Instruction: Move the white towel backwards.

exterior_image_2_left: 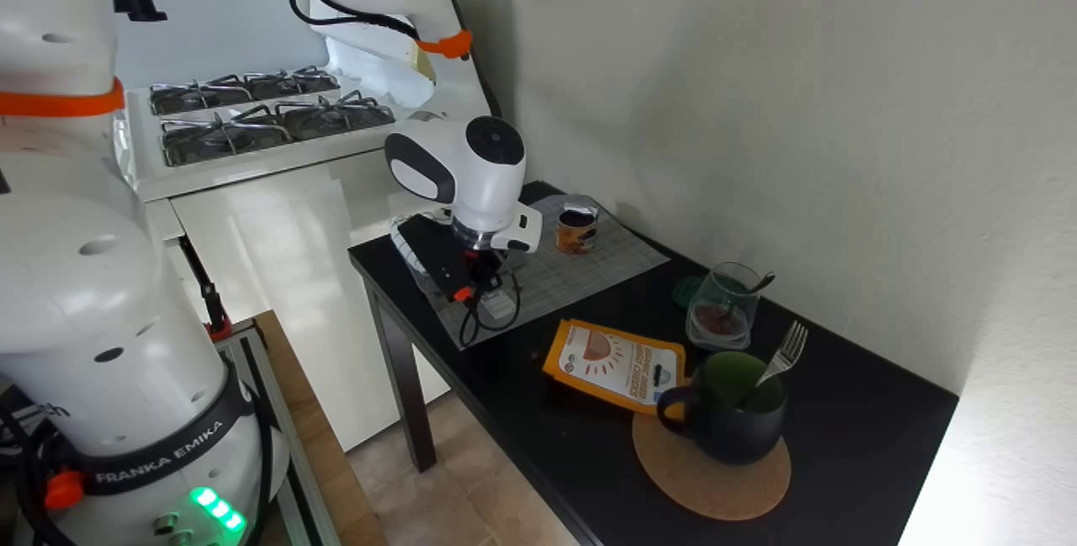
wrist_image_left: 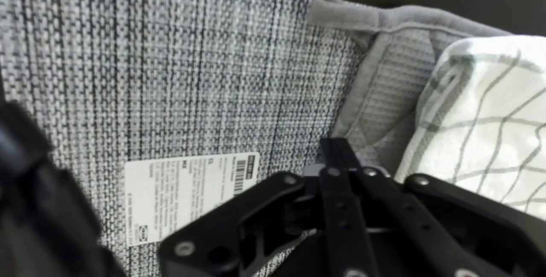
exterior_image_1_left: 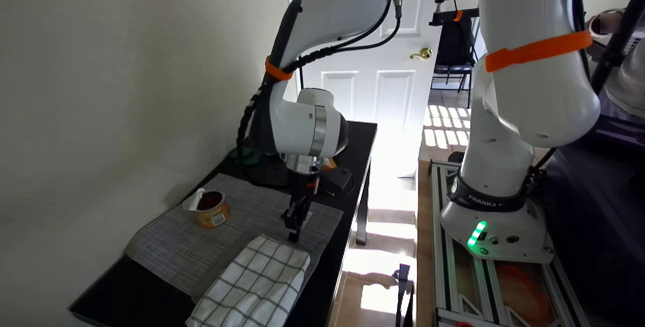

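The white towel [exterior_image_1_left: 257, 279] with its thin dark grid lies folded on a grey cloth [exterior_image_1_left: 242, 241], over the end of the grey mat [exterior_image_1_left: 169, 244]. In the wrist view the towel [wrist_image_left: 490, 127] is at the right and the grey cloth [wrist_image_left: 394, 72] shows from under its edge. My gripper [exterior_image_1_left: 294, 235] points down just beside the towel's near corner. In the wrist view the gripper [wrist_image_left: 334, 141] has its fingertips together, beside the grey cloth's edge, with no cloth visible between them. In an exterior view the towel [exterior_image_2_left: 406, 245] is mostly hidden behind the arm.
An opened can [exterior_image_1_left: 211, 209] stands on the mat by the wall. A white label [wrist_image_left: 187, 196] is on the mat. An orange pouch [exterior_image_2_left: 618, 365], a glass with a spoon [exterior_image_2_left: 721, 310] and a dark mug with a fork [exterior_image_2_left: 732, 424] on a round coaster [exterior_image_2_left: 715, 491] are further along the table.
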You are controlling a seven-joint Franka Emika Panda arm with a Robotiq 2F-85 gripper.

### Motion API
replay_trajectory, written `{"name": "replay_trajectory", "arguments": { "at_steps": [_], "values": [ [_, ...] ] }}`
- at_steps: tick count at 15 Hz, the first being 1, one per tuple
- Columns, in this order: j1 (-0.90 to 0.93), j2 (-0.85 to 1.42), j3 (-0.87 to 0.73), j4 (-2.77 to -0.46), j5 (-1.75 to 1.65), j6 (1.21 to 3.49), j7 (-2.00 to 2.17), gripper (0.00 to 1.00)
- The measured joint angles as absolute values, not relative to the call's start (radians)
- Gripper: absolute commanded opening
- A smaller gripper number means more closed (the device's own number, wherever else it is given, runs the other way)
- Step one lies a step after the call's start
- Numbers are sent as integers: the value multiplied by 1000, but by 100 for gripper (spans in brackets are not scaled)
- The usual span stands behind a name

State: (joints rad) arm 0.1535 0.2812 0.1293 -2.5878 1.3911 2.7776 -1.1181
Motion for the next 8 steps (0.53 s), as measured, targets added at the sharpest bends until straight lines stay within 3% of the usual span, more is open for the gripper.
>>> {"name": "replay_trajectory", "arguments": {
  "at_steps": [8],
  "values": [
    [125,142,109,-2652,1167,2585,-1074,0]
  ]
}}
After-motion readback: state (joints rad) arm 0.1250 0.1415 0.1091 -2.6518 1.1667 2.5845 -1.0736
